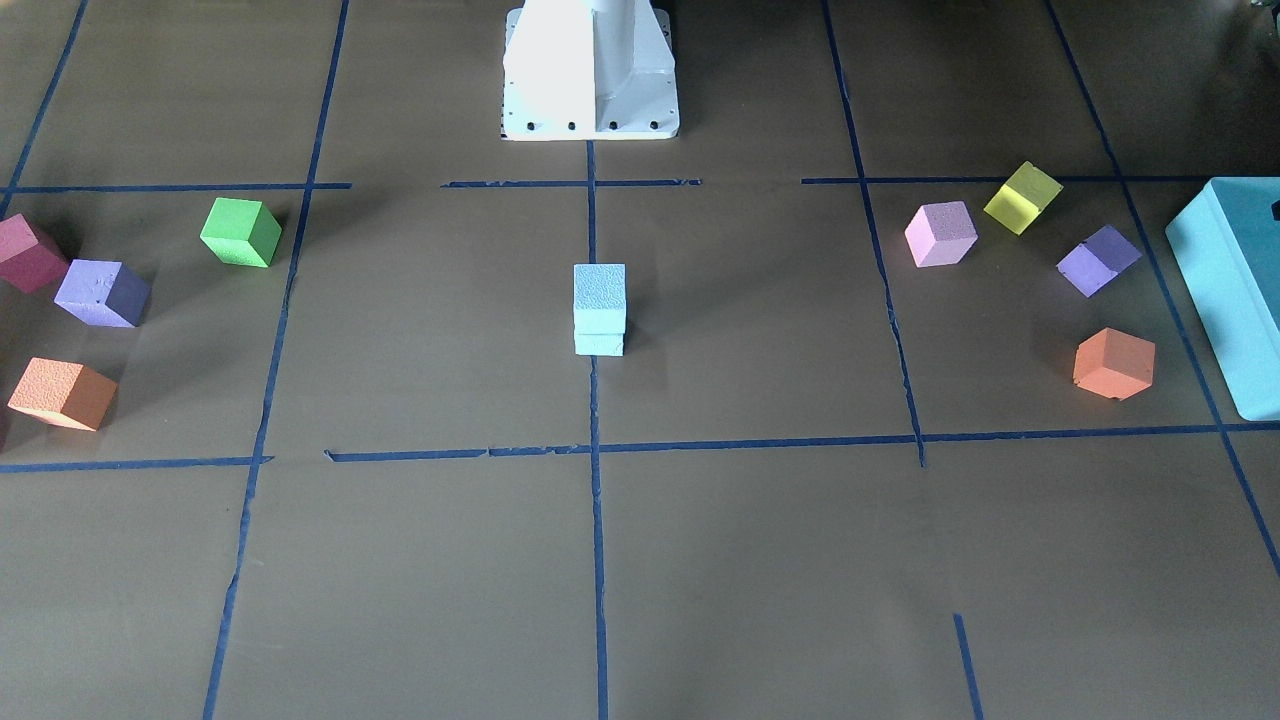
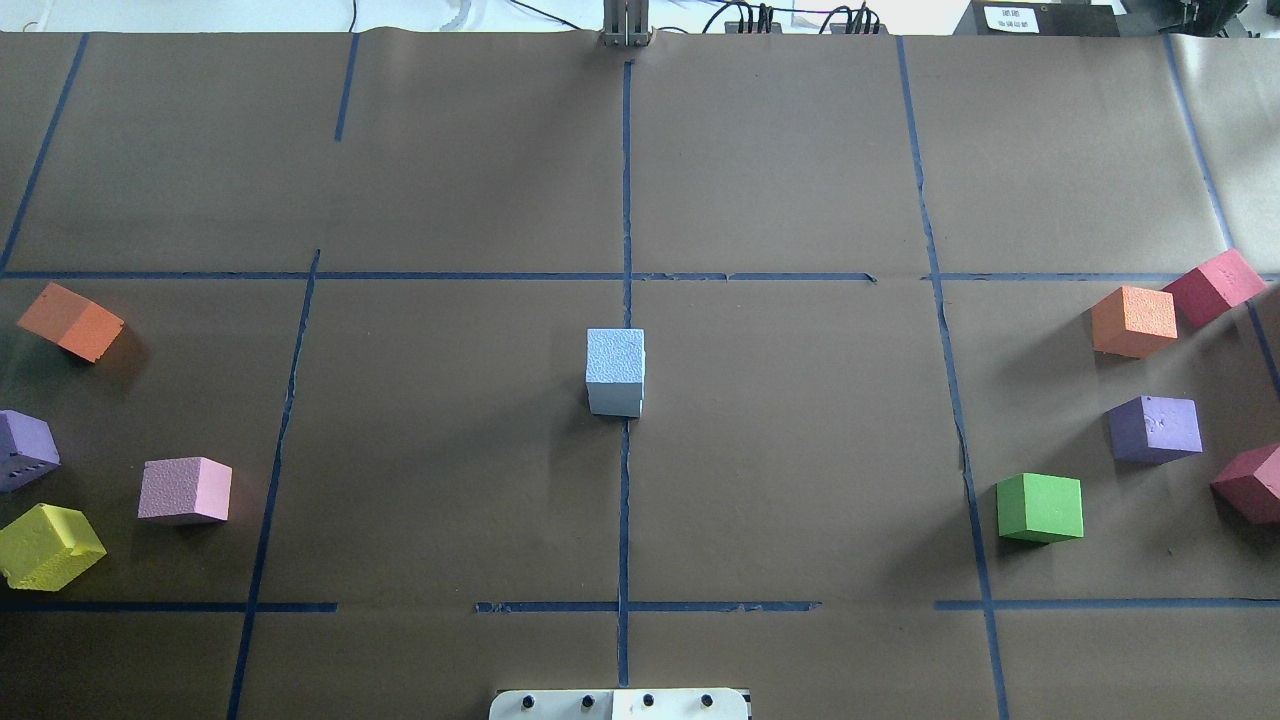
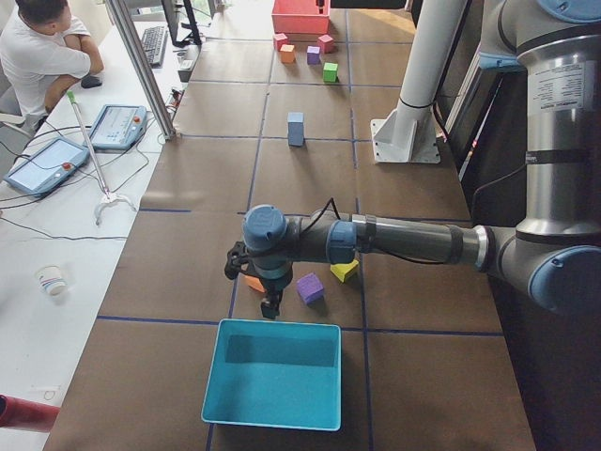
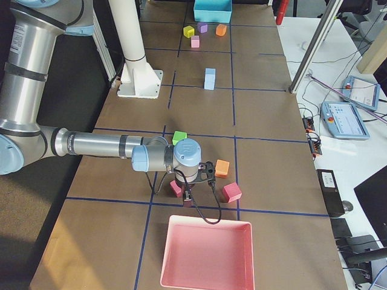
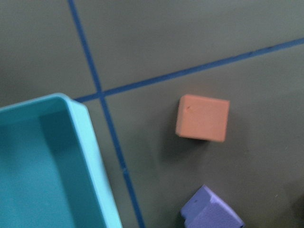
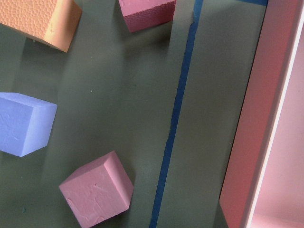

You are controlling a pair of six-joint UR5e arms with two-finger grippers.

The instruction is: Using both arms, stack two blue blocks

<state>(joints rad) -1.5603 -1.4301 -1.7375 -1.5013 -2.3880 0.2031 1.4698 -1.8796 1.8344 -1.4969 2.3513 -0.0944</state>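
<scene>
The two pale blue blocks stand stacked at the table's middle, on the centre tape line: the upper block (image 1: 600, 290) sits squarely on the lower one (image 1: 599, 344). The stack also shows in the overhead view (image 2: 615, 358) and both side views (image 3: 296, 129) (image 4: 209, 79). No gripper touches it. My left gripper (image 3: 270, 305) hangs far off over the coloured cubes by the teal box (image 3: 272, 376). My right gripper (image 4: 187, 196) hangs over the cubes by the pink tray (image 4: 205, 254). Both are open.
Loose cubes lie at both table ends: green (image 1: 241, 232), purple (image 1: 102, 293), orange (image 1: 63, 394) and dark pink (image 1: 27, 254) on one side; pink (image 1: 940, 234), yellow (image 1: 1022, 197), purple (image 1: 1098, 260) and orange (image 1: 1113, 363) by the teal box (image 1: 1235, 290). The white pedestal (image 1: 590, 70) stands behind the stack.
</scene>
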